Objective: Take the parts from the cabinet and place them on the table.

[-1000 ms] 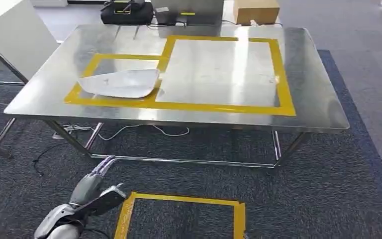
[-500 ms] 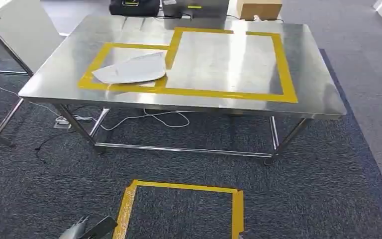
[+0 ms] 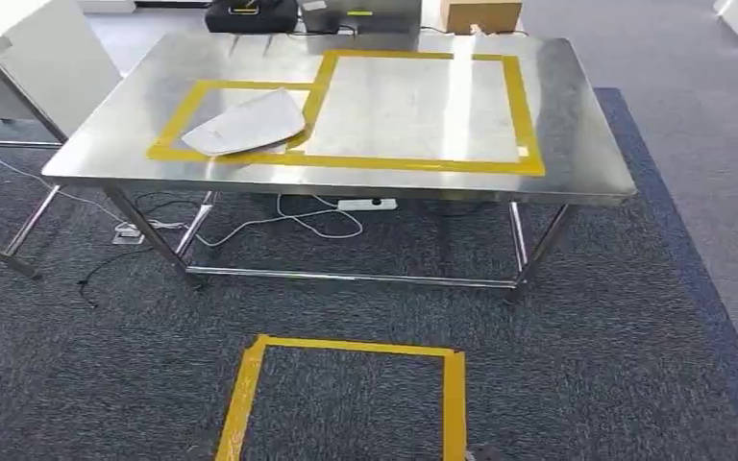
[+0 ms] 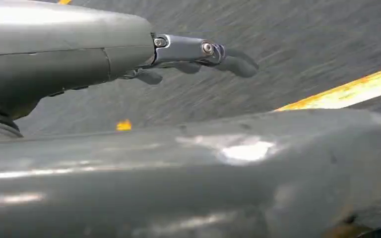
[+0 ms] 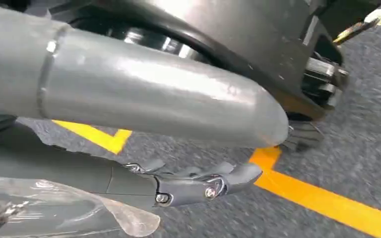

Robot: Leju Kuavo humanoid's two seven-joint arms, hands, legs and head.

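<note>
One part was already on the table [image 3: 586, 163]: a flat white piece in a clear wrapping [image 3: 245, 125] lay in the smaller yellow-taped field, at the left side of the top as we looked at it. One of its edges reached over the tape towards the larger field [image 3: 528, 115], and that field had nothing in it. So we judged that the task was partly done and at least one more delivery was left.

The robot stood well apart from the table, and a yellow taped square [image 3: 346, 351] was on the carpet in front of it.

In the left wrist view, the left hand [image 4: 129, 64] hung over the carpet. Its fingers [image 4: 238, 62] were stretched out and away from the thumb, and they carried nothing.

In the right wrist view, the right hand [image 5: 104, 173] was also low over the carpet and the yellow tape. Some clear plastic [image 5: 79, 210] lay just against its underside, close to the fingers [image 5: 203, 183]. It was perhaps a wrapped part, but we could not tell if the fingers were clamped on it or only beside it.

The cabinet was not to be seen, so we could not say how many parts were left there.
</note>
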